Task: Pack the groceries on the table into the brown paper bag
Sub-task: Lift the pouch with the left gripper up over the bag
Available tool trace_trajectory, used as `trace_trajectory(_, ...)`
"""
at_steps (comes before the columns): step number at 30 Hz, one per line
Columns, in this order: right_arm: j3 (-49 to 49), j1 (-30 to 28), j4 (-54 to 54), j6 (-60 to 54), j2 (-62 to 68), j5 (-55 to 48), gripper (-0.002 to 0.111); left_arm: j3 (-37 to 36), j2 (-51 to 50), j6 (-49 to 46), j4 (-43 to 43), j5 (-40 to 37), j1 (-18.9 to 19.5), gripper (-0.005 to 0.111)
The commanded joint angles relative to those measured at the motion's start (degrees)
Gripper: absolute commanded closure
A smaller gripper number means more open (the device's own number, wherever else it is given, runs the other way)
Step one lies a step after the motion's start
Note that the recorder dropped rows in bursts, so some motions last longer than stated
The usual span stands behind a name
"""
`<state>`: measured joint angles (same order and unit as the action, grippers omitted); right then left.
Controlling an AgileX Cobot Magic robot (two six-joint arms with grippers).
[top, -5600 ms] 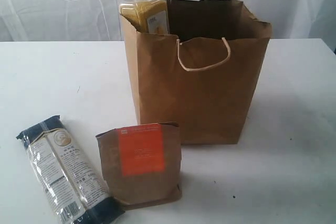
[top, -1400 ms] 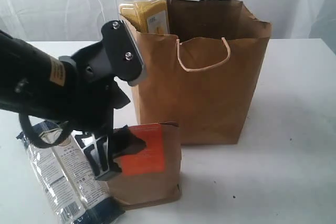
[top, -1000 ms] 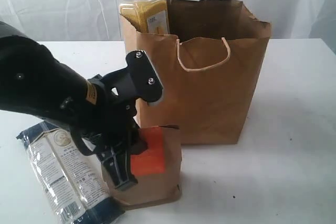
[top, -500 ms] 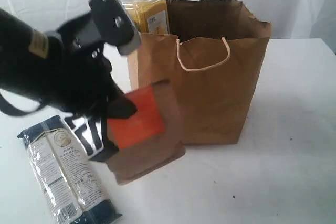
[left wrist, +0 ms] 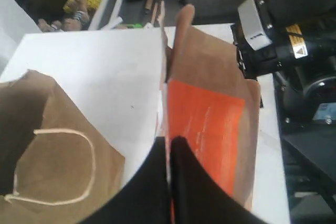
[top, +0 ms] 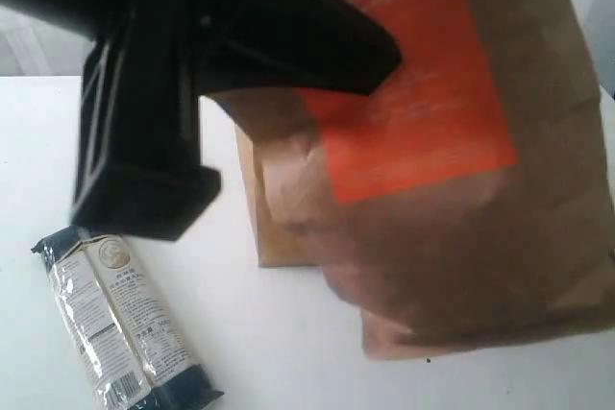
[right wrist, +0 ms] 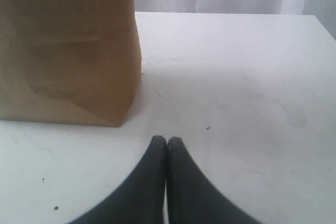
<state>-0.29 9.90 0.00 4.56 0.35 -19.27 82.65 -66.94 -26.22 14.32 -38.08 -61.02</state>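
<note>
Aiming true over the opening is what counts now

Left gripper (left wrist: pixel 169 140), clamped on an edge of the brown paper pouch with orange label (top: pixel 423 122), holds it aloft in the upper right of the exterior frame, hiding most of the tall brown kraft paper bag (left wrist: pixel 100 177) at centre. Sound practice: centre the pouch over the open mouth, then lower before letting go. Right gripper (right wrist: pixel 167 141), jaws together and empty, sits low over the white table (right wrist: pixel 236 77).

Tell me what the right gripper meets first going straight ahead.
Likely just bare table; the brown paper bag stands off to one side of the right gripper, though depth is unclear.
</note>
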Motion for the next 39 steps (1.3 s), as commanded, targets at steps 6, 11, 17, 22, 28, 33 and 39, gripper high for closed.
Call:
trace_trajectory(6,0.3,-0.2,0.0,0.2,-0.3,0.1,0.108,0.8,-1.7,-0.9,-7.7,15.8,-0.3,0.107)
trace_trajectory(11,0.3,-0.2,0.0,0.2,-0.3,0.1,0.108,2.1,-4.4,-0.9,-13.2,24.1,-0.3,0.107)
trace_trajectory(17,0.3,-0.2,0.0,0.2,-0.3,0.1,0.108,14.9,-12.1,-0.9,-18.8,23.4,0.4,0.107)
trace_trajectory(22,0.3,-0.2,0.0,0.2,-0.3,0.1,0.108,22.7,-17.3,-0.5,-19.1,21.4,3.4,0.107)
trace_trajectory(28,0.3,-0.2,0.0,0.2,-0.3,0.1,0.108,23.0,-21.9,-0.5,-19.1,20.9,8.5,0.107)
trace_trajectory(33,0.3,-0.2,0.0,0.2,-0.3,0.1,0.108,23.0,-23.3,-0.5,-19.1,20.8,11.8,0.107)
trace_trajectory(39,0.3,-0.2,0.0,0.2,-0.3,0.1,0.108,23.0,-24.5,-0.5,-19.0,18.5,12.9,0.107)
